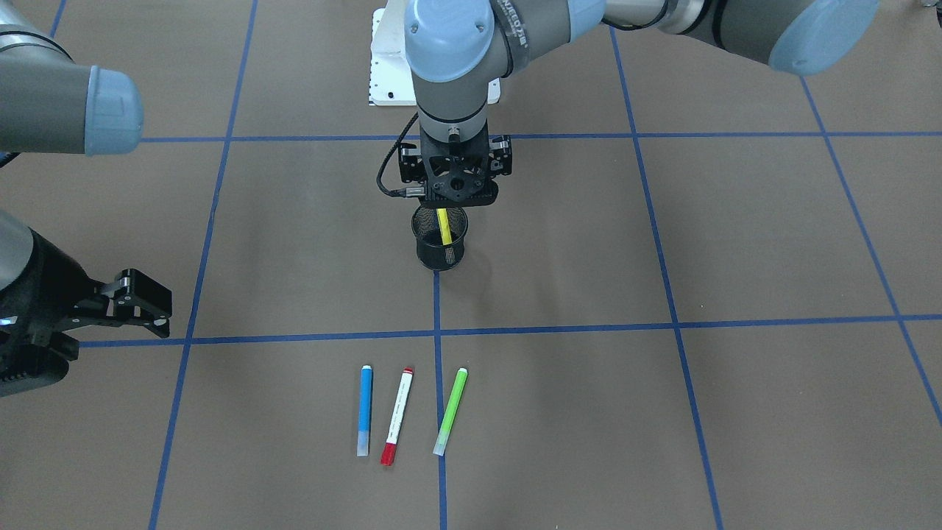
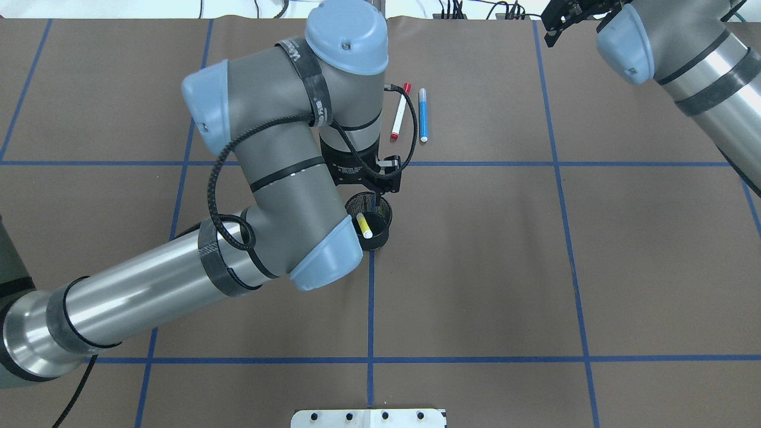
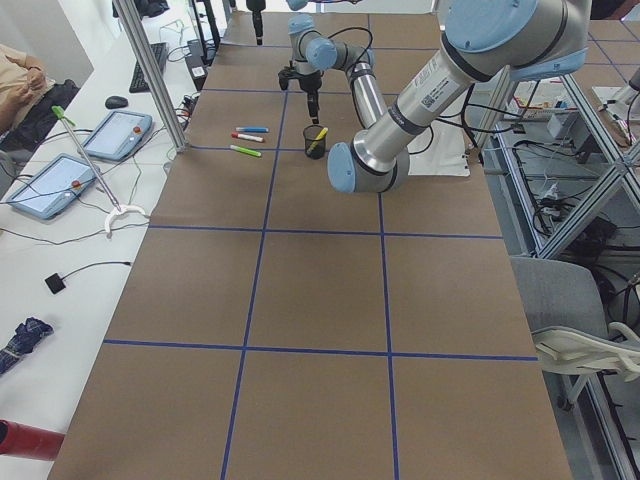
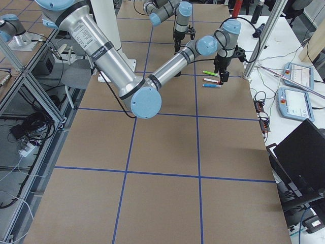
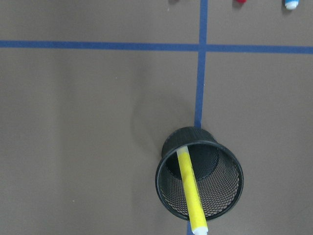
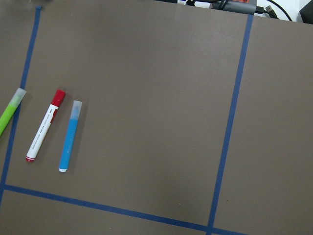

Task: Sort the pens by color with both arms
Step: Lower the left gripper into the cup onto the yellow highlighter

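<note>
A yellow pen [image 1: 444, 227] leans inside the black mesh cup [image 1: 440, 254] near the table's centre, its tip resting on the rim [image 5: 190, 193]. My left gripper [image 1: 452, 193] hovers directly over the cup, open and holding nothing. Beyond the cup, on the far side from the robot, three pens lie side by side on the table: blue [image 1: 364, 411], white with red ends [image 1: 397, 416] and light green [image 1: 450, 411]. In the overhead view the left arm hides the green one. My right gripper [image 1: 151, 302] hangs open and empty, well off to the side of this row.
Blue tape lines [image 1: 559, 324] divide the brown table into squares. The white mounting base [image 1: 386, 66] sits at the robot's edge. Tablets [image 3: 120, 135], cables and a metal post [image 3: 150, 70] stand on the side bench, with a person's arm [image 3: 20, 85] nearby.
</note>
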`<state>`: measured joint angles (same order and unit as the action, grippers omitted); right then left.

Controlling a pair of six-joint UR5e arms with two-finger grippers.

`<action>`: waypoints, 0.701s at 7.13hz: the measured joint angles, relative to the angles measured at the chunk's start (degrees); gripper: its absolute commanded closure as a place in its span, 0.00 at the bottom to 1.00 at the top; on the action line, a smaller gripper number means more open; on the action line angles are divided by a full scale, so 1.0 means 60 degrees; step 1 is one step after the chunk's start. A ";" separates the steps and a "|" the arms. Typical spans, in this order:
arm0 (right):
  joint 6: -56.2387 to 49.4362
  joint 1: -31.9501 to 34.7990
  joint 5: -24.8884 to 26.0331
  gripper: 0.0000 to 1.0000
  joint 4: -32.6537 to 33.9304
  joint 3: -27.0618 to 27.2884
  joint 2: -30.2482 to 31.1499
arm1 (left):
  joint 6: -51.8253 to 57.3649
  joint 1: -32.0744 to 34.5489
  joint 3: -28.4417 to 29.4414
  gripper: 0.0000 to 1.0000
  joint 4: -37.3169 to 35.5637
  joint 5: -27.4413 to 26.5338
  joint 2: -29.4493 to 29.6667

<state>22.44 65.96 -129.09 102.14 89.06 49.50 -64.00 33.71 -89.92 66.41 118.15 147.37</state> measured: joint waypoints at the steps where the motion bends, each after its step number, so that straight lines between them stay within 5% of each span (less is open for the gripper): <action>1: -0.0087 0.0025 0.0009 0.00 0.0009 0.0110 0.0083 | -0.0164 -0.0245 0.0128 0.31 0.0029 -0.0147 -0.0001; 5: -0.0122 0.0025 0.0131 0.00 0.0013 0.0229 0.0147 | -0.0270 -0.0401 0.0813 0.40 0.0606 -0.0238 0.0012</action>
<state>21.71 66.11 -128.30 102.22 90.43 50.38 -65.62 31.31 -85.05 70.05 116.72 147.44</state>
